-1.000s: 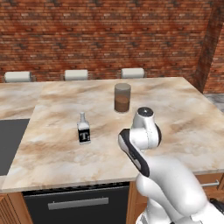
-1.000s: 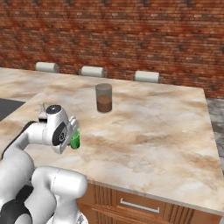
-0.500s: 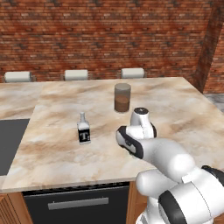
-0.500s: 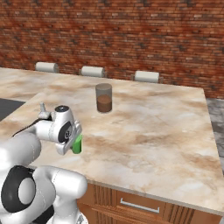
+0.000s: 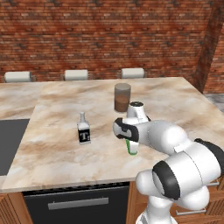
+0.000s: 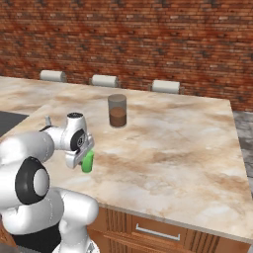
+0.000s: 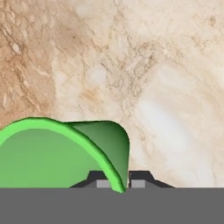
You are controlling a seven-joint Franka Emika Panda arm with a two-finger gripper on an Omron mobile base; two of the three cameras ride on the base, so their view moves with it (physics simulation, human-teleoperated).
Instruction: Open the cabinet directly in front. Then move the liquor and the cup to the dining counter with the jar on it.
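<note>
The green cup (image 6: 88,162) is upright at the near part of the dining counter (image 6: 188,143), its base at or just above the marble. My gripper (image 6: 84,157) comes down over it and is shut on its rim. In the hand view the cup (image 7: 52,153) fills the lower left, and the gripper (image 7: 117,183) pinches its wall between the two tips. The liquor (image 5: 83,130) stands left of the cup (image 5: 131,148) and apart from it. The jar (image 5: 122,97) with brown contents stands farther back. The cabinet is under the counter.
Three pale chair backs (image 5: 76,74) line the counter's far side before a brick wall. A black cooktop (image 5: 8,140) is set in at the left. The marble runs wide to the right (image 6: 197,163). Wooden drawer fronts (image 6: 158,232) sit under the near edge.
My arm's elbow has swung out to the right and come higher. The hand and the green cup have stayed at nearly the same spot. Bottle and jar have not moved.
</note>
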